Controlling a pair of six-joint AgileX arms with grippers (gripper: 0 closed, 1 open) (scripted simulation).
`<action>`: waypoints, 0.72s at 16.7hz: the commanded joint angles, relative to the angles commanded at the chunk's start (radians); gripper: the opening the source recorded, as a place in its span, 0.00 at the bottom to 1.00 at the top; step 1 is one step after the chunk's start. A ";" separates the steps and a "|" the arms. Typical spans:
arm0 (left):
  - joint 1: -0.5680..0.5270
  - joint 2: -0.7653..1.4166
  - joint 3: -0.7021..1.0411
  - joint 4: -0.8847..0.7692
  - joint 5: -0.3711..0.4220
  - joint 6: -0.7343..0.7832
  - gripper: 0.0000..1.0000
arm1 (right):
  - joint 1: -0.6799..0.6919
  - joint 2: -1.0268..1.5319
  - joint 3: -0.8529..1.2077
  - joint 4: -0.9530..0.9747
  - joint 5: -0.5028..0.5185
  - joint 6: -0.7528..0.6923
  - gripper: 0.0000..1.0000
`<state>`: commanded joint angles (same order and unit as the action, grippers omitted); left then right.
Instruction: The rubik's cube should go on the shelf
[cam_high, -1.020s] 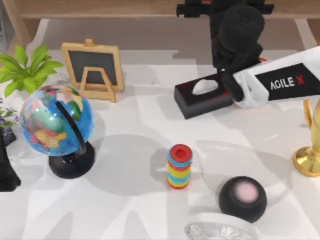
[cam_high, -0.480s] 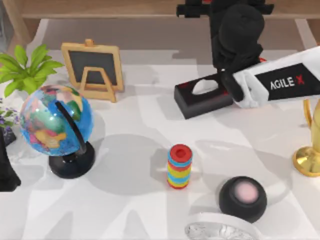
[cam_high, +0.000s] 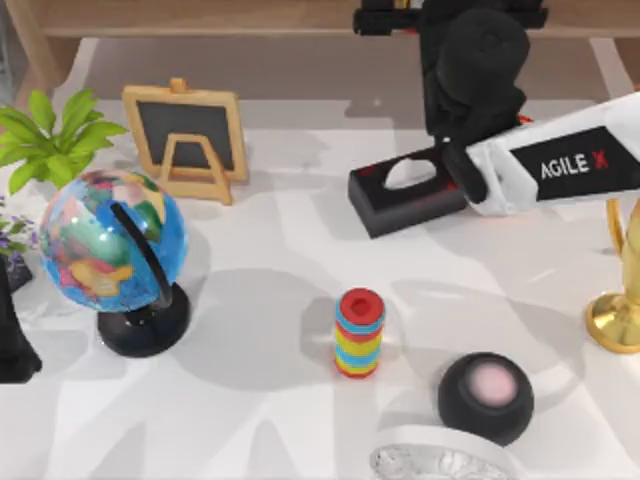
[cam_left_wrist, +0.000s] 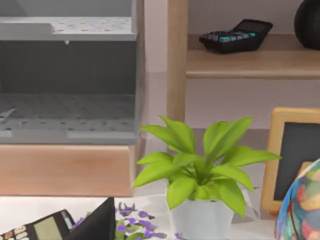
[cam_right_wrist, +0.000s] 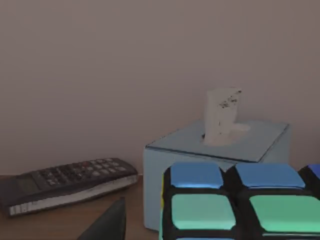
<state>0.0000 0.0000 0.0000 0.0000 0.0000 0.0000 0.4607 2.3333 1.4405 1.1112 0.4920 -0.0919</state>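
Rubik's cube close under right pincer, up at shelf level, about 1 o'clock of surface. Blue and green stickers up; tissue box just behind, calculator beside on the plank. Pincer state: cannot tell whether clamped on cube or apart.

Handling, judged: rigid, light, glossy faces likely slippery; layers may twist. Best hold across two opposite flat faces at mid-height, never corners.

Left arm parked at 9 o'clock; pincer state likewise unreadable.
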 joint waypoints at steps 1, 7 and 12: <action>0.000 0.000 0.000 0.000 0.000 0.000 1.00 | 0.000 0.000 0.000 0.000 0.000 0.000 1.00; 0.000 0.000 0.000 0.000 0.000 0.000 1.00 | 0.002 -0.010 -0.011 0.008 -0.007 -0.008 1.00; 0.000 0.000 0.000 0.000 0.000 0.000 1.00 | -0.064 -0.198 -0.176 0.137 -0.153 -0.168 1.00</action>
<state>0.0000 0.0000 0.0000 0.0000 0.0000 0.0000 0.3971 2.1348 1.2644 1.2486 0.3392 -0.2595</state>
